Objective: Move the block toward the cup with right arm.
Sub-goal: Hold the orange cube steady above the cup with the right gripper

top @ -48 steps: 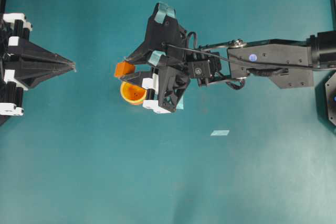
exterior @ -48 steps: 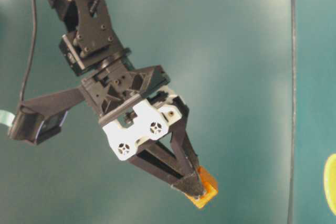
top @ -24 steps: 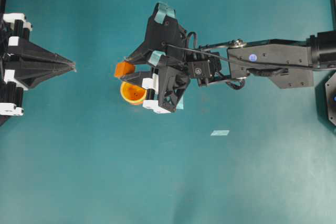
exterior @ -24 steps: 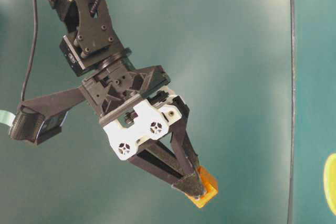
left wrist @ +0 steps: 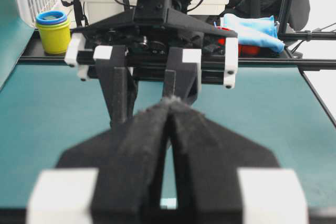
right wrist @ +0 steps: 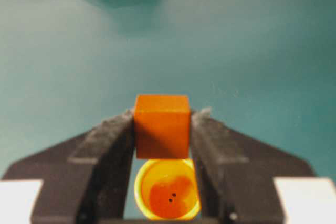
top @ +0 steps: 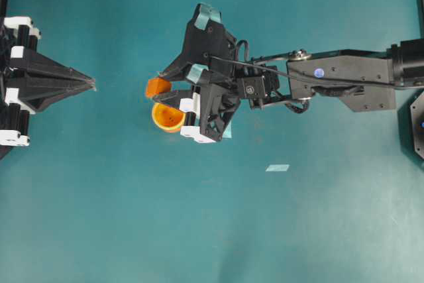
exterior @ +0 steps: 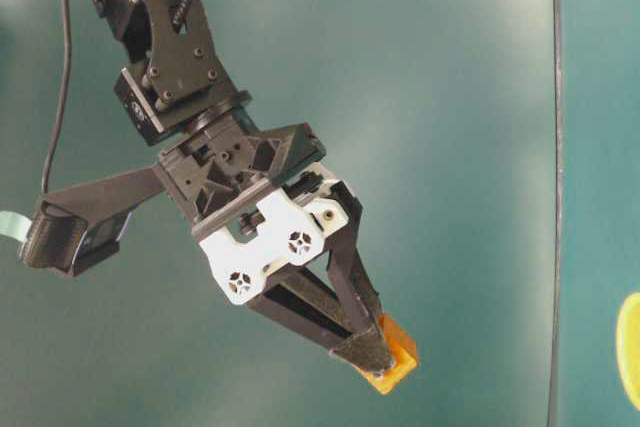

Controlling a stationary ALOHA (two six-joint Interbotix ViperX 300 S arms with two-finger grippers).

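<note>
Squarely between end effector [right wrist: 161, 129] fingers: block [right wrist: 161, 125].

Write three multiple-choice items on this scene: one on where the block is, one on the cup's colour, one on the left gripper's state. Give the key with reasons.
1. Where is the block?
A. between the right gripper fingers
B. inside the cup
C. on the tape square

2. What colour is the cup?
A. blue
B. yellow-orange
C. white

3. What state is the left gripper in?
A. wide open
B. holding the block
C. shut, empty

Key: 1 A, the fingers clamp its sides; 2 B, seen from overhead; 3 C, its fingers meet with nothing between.
</note>
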